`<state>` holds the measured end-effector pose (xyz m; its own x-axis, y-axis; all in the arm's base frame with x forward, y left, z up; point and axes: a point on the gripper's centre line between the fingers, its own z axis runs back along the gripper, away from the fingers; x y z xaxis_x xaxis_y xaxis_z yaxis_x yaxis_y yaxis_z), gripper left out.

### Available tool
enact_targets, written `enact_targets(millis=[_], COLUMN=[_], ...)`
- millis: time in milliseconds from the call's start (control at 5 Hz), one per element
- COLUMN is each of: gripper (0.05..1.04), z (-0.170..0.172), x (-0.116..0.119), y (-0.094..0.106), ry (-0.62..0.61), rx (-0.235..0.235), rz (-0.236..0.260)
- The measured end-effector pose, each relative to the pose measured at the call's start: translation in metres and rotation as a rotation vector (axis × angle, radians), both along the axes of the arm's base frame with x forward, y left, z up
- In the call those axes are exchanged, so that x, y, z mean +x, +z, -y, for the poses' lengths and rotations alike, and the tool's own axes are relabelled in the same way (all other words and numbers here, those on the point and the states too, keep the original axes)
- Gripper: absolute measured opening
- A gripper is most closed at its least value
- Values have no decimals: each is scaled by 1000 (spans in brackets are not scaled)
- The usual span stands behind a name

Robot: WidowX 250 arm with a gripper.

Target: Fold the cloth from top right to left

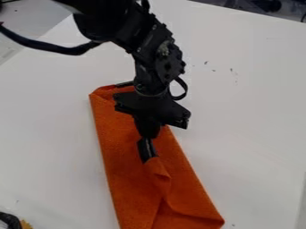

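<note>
The black gripper (147, 153) hangs over the middle of the orange cloth (122, 156), its fingers pointing down. They are shut on a raised fold of the cloth, which peaks at the fingertips and runs down toward the cloth's lower part. The cloth lies as a long strip from upper left to lower right, its lower end cut off by the view's bottom edge. Some layers overlap near that end. Part of the cloth's upper end is hidden behind the arm.
The white table (251, 116) surrounds the cloth, with a few small dark specks at the upper right. A dark object with a yellowish edge (25, 224) sits in the bottom left corner. A black cable loops from the left edge to the arm.
</note>
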<state>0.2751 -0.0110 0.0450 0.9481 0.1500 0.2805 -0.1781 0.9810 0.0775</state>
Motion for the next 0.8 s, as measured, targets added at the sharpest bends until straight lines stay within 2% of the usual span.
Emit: enact_targets(millis=[200,400,600,800], gripper=[491,803,1005,1005], z=[-13,-25,-33,-30], x=[-11,-24,-26,-18], y=[8,11,10,16], ry=[19,26,21,-28], rx=[33,59,62,56], rz=[-21,-63,-85,-107])
